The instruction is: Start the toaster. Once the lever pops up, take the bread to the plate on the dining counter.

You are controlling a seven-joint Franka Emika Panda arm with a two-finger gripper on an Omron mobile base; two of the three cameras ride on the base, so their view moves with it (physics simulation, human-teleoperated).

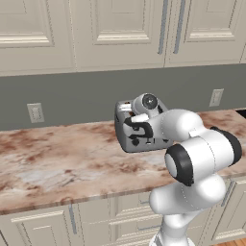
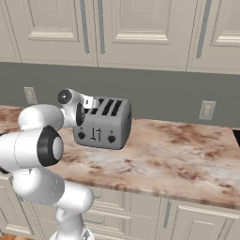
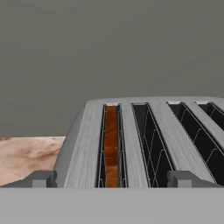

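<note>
Marble worktop (image 2: 178,159), toaster (image 2: 104,123), bread (image 3: 111,144) in slot, open pincer (image 3: 111,179) above

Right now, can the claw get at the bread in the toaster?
Not yet: the open claw sits just above the toaster, straddling the slot holding the bread; nothing blocks it, but the slice sits too low.

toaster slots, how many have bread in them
1. The orange-brown bread slice sits in the leftmost slot of the silver-grey four-slot toaster in the hand view; the other three slots look empty, though the far right one is cut off.
</note>
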